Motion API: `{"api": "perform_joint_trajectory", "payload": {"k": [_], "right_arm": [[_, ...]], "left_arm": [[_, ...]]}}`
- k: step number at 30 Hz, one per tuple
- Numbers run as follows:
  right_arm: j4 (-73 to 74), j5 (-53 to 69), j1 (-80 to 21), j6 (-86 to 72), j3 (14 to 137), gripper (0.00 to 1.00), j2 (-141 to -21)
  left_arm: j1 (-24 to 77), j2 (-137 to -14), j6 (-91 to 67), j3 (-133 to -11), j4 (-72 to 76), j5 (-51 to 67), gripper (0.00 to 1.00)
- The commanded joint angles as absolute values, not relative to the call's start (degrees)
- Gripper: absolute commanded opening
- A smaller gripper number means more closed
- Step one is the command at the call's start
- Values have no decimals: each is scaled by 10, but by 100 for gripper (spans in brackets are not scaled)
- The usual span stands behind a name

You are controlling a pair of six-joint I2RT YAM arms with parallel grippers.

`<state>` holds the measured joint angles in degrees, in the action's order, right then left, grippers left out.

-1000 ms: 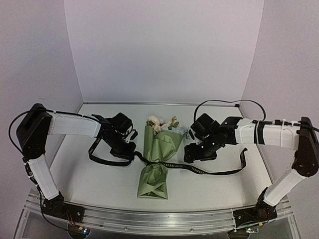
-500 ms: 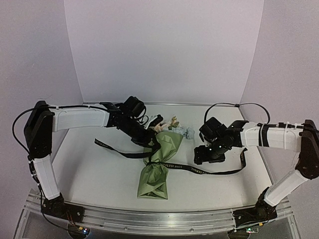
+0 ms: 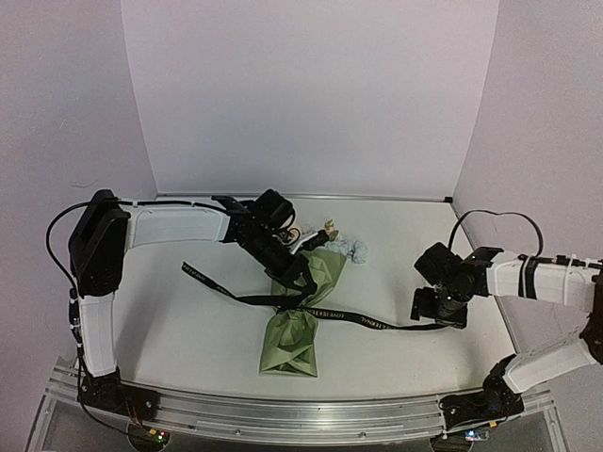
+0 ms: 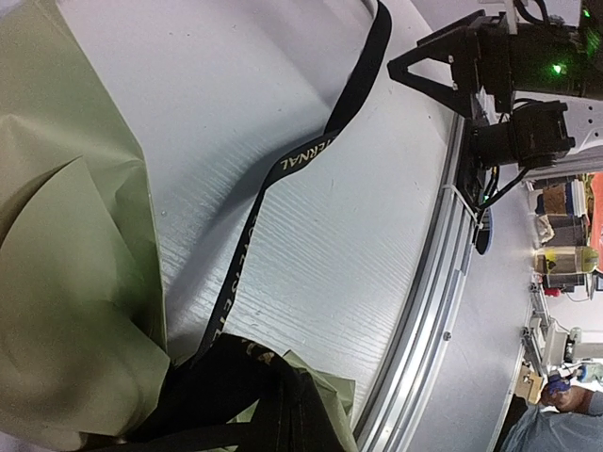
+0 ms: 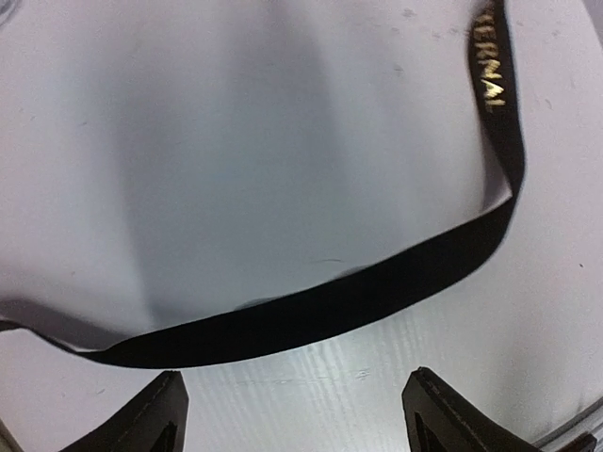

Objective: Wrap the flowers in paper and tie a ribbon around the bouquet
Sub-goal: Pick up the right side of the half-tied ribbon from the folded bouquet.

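The bouquet (image 3: pixel 297 325) lies mid-table, its olive paper (image 4: pixel 66 282) pinched at the waist. Cream and pale blue flowers (image 3: pixel 341 243) show at its far end. The black lettered ribbon (image 3: pixel 377 323) crosses the waist; one end trails left, the other runs right. My left gripper (image 3: pixel 300 279) hovers over the bouquet's upper part, shut on the ribbon (image 4: pixel 311 151) close to the paper (image 4: pixel 283 414). My right gripper (image 3: pixel 439 309) is open just above the table at the ribbon's right end. That strip (image 5: pixel 320 306) lies just ahead of its spread fingertips (image 5: pixel 297 414), untouched.
An aluminium rail (image 3: pixel 301 414) runs along the table's near edge, also seen in the left wrist view (image 4: pixel 443 264). Walls close the back and both sides. The left ribbon tail (image 3: pixel 203 277) lies on bare table under the left forearm.
My left gripper swung from left of the bouquet to over it, carrying the ribbon across. My right gripper drew back rightward along the ribbon to its end, jaws slightly wider.
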<state>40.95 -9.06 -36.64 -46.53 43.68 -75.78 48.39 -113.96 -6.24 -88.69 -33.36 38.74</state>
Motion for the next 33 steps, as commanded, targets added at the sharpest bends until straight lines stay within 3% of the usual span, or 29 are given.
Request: {"api": "perform_joint_trajectory", "payload": {"k": [1,9,17,22,24,27,33], "right_arm": [[449,-131,-326,-538,403,84,-715],[398,-95,-242,-569,387,83,-739],[312,-46,-154,-581,362,69,-804],[281,-43,-123,-576,362,51,-838],[280,-44,-123,-568,378,34,-847],[280,-28,-125,-558,409,0,-855],[325,0,-178,-547,567,0,-877]], "left_arm": [[488,-1146,-36,-919,-343,405,0],[488,-1142,-33,-911,-333,405,0],[488,-1136,-33,-902,-329,406,0],[488,-1129,-29,-893,-328,411,0],[489,-1126,-24,-888,-327,419,0],[492,-1119,-15,-881,-320,430,0],[507,-1131,-2,-891,-306,432,0]]}}
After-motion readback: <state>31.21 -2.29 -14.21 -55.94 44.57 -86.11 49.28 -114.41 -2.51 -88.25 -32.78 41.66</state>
